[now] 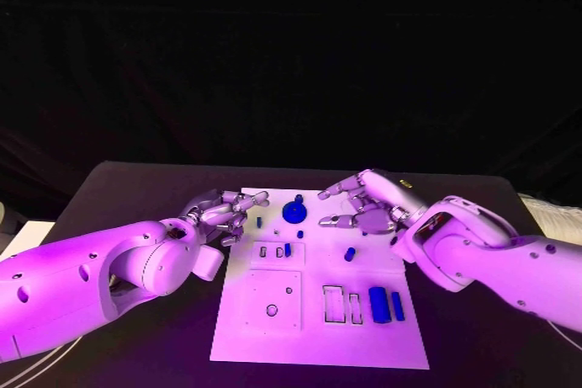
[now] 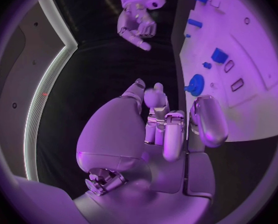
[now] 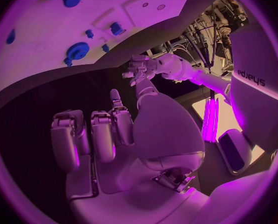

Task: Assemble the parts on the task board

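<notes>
Both hands hover at the far end of the task board (image 1: 321,321), and neither holds anything. Left hand (image 1: 222,215) hangs at the board's left edge with its fingers curled inward, empty. Right hand (image 1: 364,204) sits over the board's far right part, fingers loosely spread, also empty.

Between them a round blue disc part (image 1: 295,211) stands near the far edge, with small blue pegs (image 1: 349,254) scattered around it. Two long blue bars (image 1: 387,305) lie side by side near the board's right edge, beside empty rectangular slots (image 1: 334,304).

These parts look like hard, light plastic — stiff, probably a little slick. The disc seems best pinched across its rim, the bars across their long sides.

Dark tabletop (image 1: 485,354) lies open on both sides of the board — fair room for moving, though the hands are near each other.
</notes>
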